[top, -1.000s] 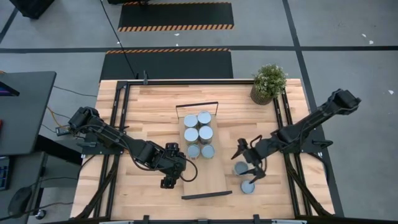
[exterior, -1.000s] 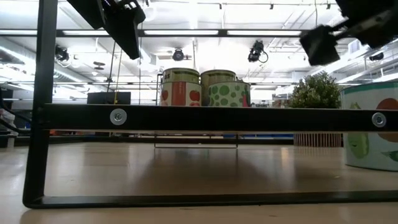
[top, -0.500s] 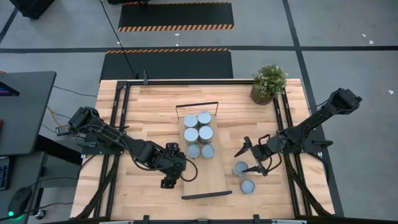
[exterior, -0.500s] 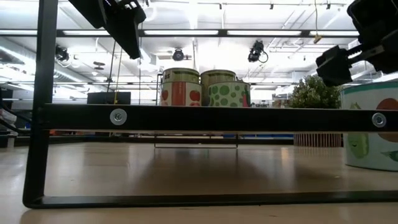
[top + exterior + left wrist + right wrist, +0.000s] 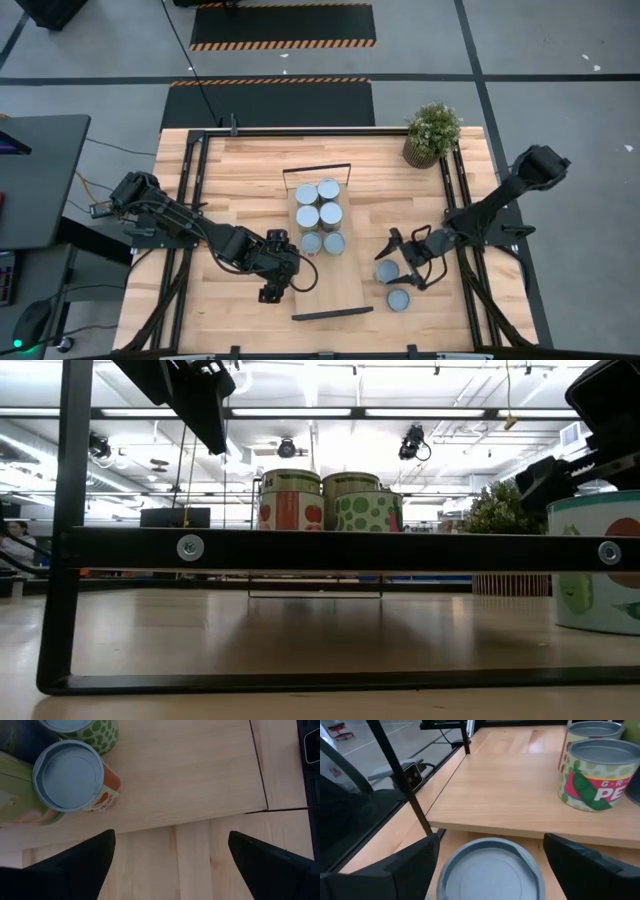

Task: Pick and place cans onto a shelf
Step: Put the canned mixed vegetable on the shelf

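Cans (image 5: 319, 216) crowd shelf's (image 5: 335, 290) far half

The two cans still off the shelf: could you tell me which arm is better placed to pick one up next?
The right. Its open claw hangs right over the nearer loose can, beside the shelf. The left claw, also open, sits across the shelf, far from both.

Shiny metal cans (image 5: 318, 216), matt wood shelf (image 5: 338, 285)

Eight cans (image 5: 318, 217), one shelf (image 5: 336, 285), one plant (image 5: 432, 132)
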Tool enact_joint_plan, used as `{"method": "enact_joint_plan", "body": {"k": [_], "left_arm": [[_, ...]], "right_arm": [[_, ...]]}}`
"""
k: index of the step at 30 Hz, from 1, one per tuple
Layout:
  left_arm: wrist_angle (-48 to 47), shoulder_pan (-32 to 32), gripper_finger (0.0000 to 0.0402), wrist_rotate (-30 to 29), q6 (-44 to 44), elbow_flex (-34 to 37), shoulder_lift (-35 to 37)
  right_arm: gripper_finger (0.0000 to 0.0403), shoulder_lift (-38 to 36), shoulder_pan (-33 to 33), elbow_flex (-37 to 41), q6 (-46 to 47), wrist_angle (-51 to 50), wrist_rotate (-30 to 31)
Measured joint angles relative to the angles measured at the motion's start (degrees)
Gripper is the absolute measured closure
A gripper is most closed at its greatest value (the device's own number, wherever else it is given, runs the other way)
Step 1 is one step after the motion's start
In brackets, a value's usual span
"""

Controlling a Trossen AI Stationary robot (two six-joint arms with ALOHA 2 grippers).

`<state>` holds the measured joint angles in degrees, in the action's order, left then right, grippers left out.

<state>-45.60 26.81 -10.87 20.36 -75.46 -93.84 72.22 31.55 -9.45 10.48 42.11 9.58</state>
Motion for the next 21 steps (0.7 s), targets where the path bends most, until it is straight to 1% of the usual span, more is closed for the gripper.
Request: {"method": "enact_joint_plan", "body": {"k": [13, 17, 21], "left_arm": [[-0.04, 0.00, 0.0008, -0.02, -0.01, 0.00, 0.00], [-0.04, 0.00, 0.0008, -0.02, 0.00, 0.00, 0.00], [-0.04, 0.00, 0.0008, -0.02, -0.02, 0.00, 0.00]], "right_arm": [[0.0042, 8.70, 0.02, -0.04, -0.13, 6.15, -0.07], [0.0060, 10.83, 0.02, -0.04, -0.13, 6.29, -0.04], [0.0092, 12.23, 0.00, -0.04, -0.43, 7.32, -0.04]]}}
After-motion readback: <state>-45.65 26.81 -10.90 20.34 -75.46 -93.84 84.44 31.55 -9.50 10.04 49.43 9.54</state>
